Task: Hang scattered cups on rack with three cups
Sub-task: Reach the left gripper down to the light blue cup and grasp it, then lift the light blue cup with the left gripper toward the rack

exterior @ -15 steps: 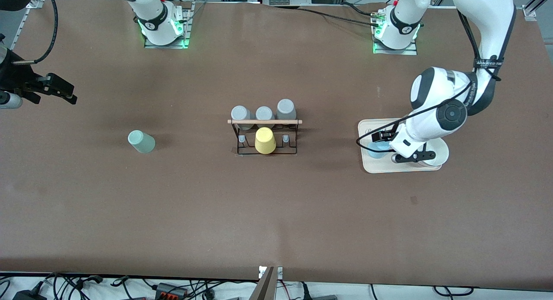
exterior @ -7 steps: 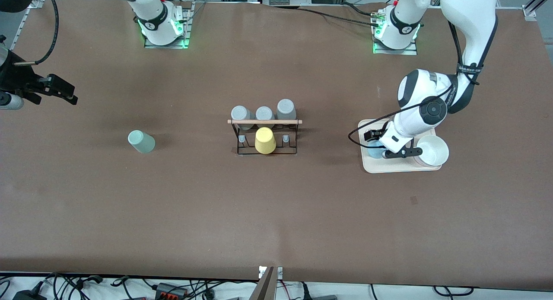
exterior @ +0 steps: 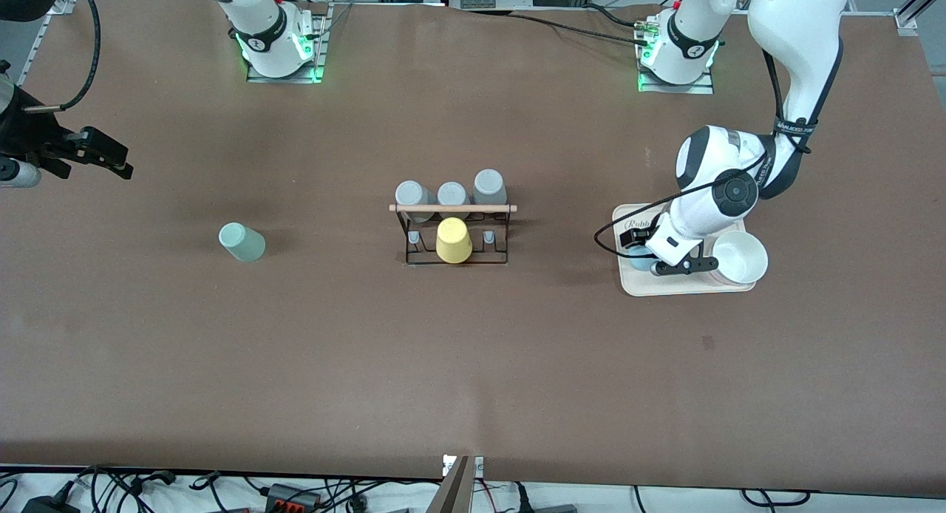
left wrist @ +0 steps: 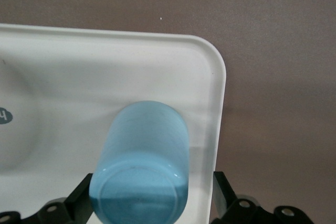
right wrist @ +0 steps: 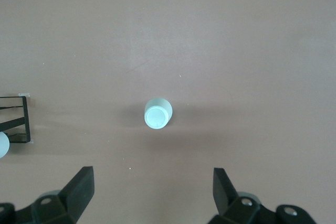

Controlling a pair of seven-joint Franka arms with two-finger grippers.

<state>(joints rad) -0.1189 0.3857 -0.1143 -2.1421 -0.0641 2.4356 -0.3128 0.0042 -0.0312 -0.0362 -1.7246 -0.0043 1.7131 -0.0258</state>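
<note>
The light blue cup point(left wrist: 142, 163) sits on the beige tray point(exterior: 665, 285), its closed bottom turned toward the left wrist camera. My left gripper point(left wrist: 151, 198) is down over the tray and open, with a finger on each side of the cup. One finger is at the cup's wall and the other stands off it. In the front view the cup point(exterior: 635, 259) shows only partly under the left gripper point(exterior: 644, 257). The mint green cup point(exterior: 242, 242) stands bottom-up toward the right arm's end. My right gripper point(right wrist: 152, 192) hangs open high above the mint cup point(right wrist: 157, 114). The black rack point(exterior: 452, 208) is mid-table.
A yellow cup point(exterior: 453, 241) hangs on the rack's nearer side and three grey cups point(exterior: 451, 194) on its farther side. A white bowl point(exterior: 739, 258) stands on the tray beside the blue cup. A corner of the rack point(right wrist: 16, 121) shows in the right wrist view.
The left arm has swung toward the blue cup's end of the tray and come down around the cup, uncovering the white bowl. The right arm has stayed still.
</note>
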